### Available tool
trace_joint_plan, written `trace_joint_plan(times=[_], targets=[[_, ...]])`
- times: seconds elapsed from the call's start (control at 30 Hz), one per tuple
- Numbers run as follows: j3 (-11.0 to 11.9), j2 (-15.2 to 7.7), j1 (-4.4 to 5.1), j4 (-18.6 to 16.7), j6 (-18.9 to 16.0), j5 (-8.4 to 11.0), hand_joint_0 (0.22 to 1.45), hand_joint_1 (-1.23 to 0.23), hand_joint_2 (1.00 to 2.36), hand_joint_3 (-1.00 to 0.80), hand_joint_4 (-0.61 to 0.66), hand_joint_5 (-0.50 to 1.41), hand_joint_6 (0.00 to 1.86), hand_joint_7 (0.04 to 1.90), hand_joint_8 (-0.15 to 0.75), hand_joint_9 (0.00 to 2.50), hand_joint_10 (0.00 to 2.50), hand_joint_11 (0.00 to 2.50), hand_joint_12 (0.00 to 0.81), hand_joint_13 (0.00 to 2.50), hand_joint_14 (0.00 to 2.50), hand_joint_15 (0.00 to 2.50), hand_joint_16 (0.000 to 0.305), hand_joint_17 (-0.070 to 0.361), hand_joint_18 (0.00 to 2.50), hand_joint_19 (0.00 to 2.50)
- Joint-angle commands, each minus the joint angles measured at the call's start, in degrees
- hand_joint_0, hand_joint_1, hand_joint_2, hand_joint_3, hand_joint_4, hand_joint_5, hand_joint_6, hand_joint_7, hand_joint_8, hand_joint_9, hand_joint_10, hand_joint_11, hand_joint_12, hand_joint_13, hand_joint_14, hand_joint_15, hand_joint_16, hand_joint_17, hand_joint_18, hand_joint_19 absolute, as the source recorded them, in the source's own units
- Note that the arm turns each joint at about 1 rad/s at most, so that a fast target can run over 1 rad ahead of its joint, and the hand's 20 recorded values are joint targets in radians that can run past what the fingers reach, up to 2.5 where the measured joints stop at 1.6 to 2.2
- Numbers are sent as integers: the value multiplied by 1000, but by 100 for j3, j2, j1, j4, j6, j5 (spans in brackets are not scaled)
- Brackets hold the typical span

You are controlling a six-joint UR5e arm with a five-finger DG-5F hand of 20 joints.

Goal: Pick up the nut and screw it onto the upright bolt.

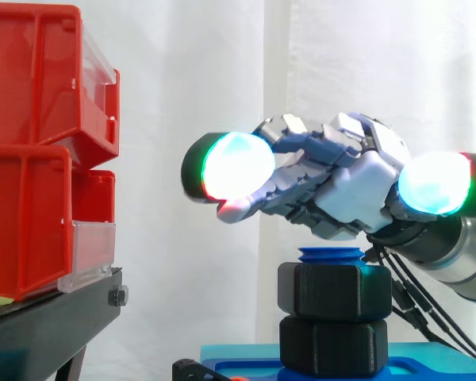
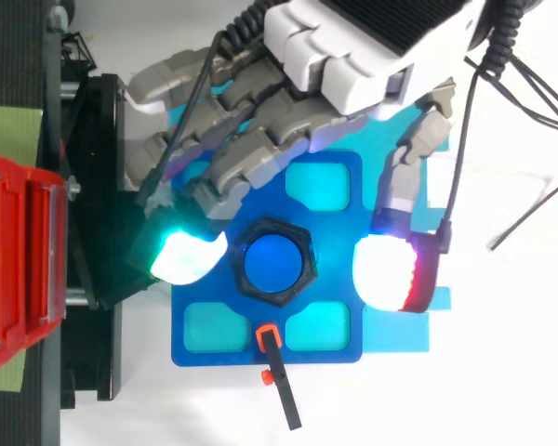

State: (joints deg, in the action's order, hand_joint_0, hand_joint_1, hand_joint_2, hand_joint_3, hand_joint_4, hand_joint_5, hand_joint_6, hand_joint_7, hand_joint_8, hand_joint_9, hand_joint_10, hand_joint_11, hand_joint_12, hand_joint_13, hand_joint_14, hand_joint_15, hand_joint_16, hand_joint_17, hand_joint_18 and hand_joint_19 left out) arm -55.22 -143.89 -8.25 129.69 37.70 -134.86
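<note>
A blue upright bolt stands on a blue base plate. Two black hex nuts sit stacked on it, the upper nut just under the bolt's top and the lower nut on the plate. From above, the upper nut rings the blue bolt top. My hand hovers slightly above the bolt, palm down, not touching it. Its fingers are spread and relaxed, one glowing fingertip left of the nut and another right of it. Nothing is held.
Red bins are stacked on a black stand to the left, close to the plate's left edge. A small black lever with an orange tip juts from the plate's front. White tabletop lies to the right.
</note>
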Motion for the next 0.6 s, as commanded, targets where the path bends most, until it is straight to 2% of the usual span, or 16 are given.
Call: trace_joint_plan(times=[0.0,0.1,0.23,0.57], targets=[[-24,1,60,329,141,241,376,-529,1000,-500,156,-246,501,622,240,253,0,0,330,212,0,0,39,88,0,0],[-24,1,104,592,299,381,378,-531,1000,-500,161,-243,501,628,241,256,0,0,329,213,0,0,39,88,0,0],[-24,1,148,768,431,513,381,-507,1000,-500,168,-237,501,638,243,264,0,0,327,215,0,0,39,87,0,0],[-218,1,210,794,536,557,378,-402,1000,-500,180,-226,501,661,251,274,0,0,329,223,0,0,39,88,0,0]])
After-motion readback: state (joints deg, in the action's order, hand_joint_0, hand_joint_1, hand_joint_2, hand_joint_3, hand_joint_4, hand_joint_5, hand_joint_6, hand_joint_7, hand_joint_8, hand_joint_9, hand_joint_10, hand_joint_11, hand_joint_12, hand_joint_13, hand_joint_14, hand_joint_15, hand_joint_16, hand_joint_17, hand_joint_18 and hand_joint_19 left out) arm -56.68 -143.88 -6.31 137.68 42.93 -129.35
